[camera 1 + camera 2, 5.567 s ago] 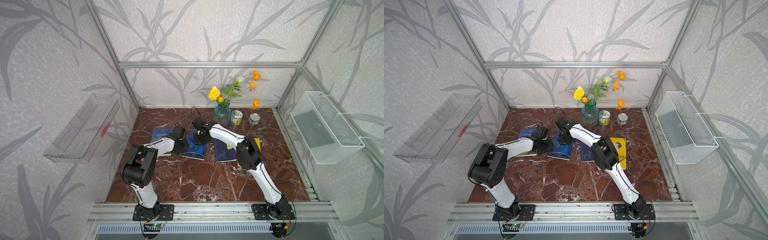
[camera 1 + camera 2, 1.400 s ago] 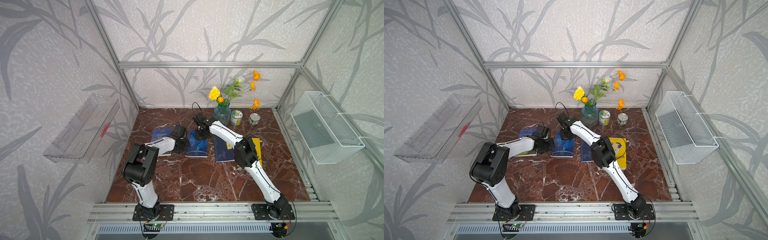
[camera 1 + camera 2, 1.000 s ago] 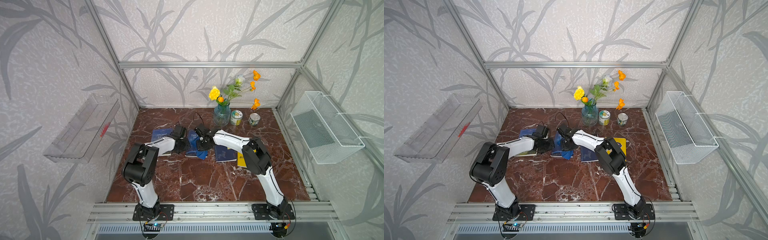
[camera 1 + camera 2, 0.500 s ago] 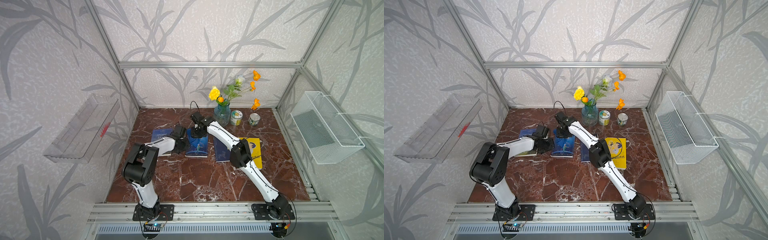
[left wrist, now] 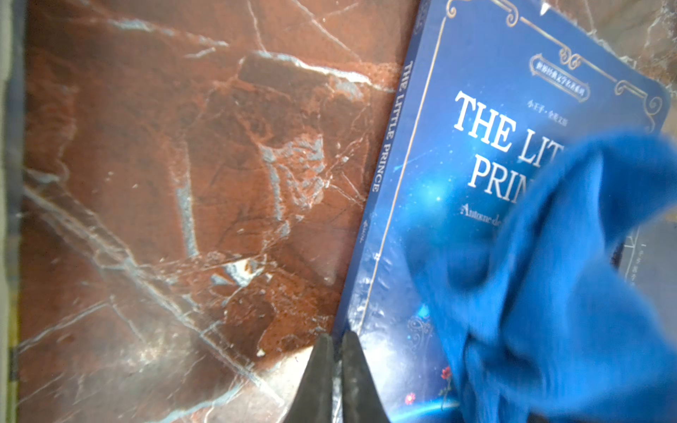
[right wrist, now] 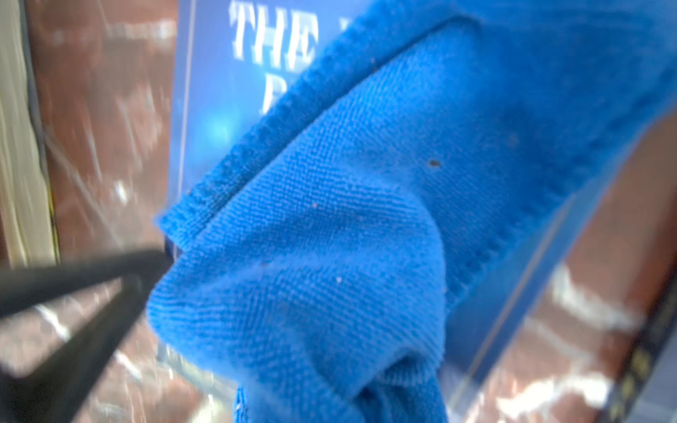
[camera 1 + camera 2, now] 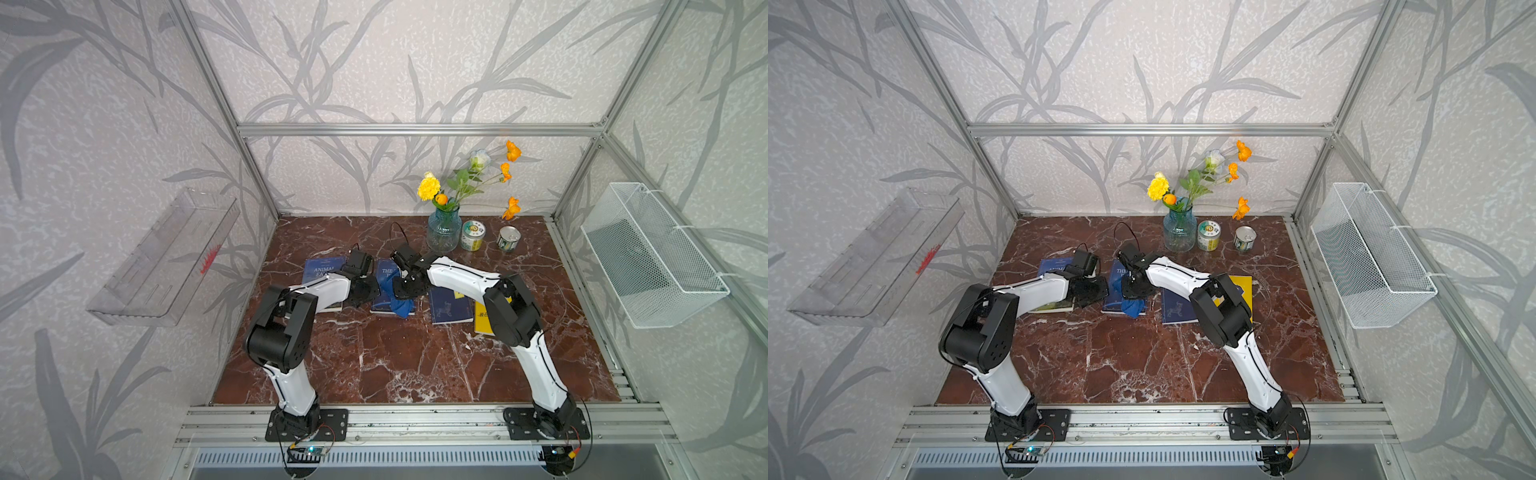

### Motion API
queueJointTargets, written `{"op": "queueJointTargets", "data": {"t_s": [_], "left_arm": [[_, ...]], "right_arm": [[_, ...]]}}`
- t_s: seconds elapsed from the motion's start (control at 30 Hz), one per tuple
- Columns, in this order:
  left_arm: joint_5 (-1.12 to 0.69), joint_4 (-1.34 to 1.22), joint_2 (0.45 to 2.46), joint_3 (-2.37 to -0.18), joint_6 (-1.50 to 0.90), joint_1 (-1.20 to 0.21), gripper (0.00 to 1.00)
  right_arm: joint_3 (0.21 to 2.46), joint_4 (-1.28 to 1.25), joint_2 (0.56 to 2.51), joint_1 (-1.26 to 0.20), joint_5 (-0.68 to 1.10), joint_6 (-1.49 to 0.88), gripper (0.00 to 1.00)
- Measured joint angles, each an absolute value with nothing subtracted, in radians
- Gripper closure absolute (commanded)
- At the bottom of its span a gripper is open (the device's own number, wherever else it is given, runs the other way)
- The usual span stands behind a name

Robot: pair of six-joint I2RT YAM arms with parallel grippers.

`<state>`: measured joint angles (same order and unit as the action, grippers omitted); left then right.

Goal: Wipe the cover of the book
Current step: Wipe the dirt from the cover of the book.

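Blue book [image 5: 458,73] spine: "THE LITTLE PRINCE" — neighbouring book [image 7: 322,266]: "ANIMAL".

We see a smooth, glossy paper cover on the book [image 5: 432,164], catching glare near its edge. The blue cloth [image 6: 329,238] looks like soft matt microfibre, finely ribbed and dotted with lint. The tabletop [image 7: 415,365] is polished red-brown marbled stone, and the vase [image 7: 443,237] at the far side is clear bluish glass.
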<state>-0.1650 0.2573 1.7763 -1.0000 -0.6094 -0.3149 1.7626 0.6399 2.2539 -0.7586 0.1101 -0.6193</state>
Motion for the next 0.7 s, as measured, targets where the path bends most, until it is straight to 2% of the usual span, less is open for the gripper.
{"op": "queueJointTargets", "data": {"t_s": [0.13,0.4,0.5,0.6,0.7], "left_arm": [[-0.165,0.257,1.776,-1.000,-0.609,-0.315,0.91],[-0.163,0.257,1.776,-1.000,-0.609,-0.315,0.91],[-0.164,0.257,1.776,-1.000,-0.609,-0.315,0.91],[-0.164,0.257,1.776,-1.000,-0.609,-0.315,0.91],[-0.164,0.257,1.775,-1.000,-0.610,-0.315,0.91]], "right_arm": [[1.842,0.684,2.297,-0.752,0.125,-0.622,0.89],[2.385,0.833,2.611,-0.727,0.150,-0.662,0.90],[2.511,0.874,2.680,-0.727,0.153,-0.670,0.90],[2.480,0.873,2.666,-0.732,0.149,-0.669,0.90],[2.247,0.757,2.544,-0.741,0.138,-0.665,0.90]]}}
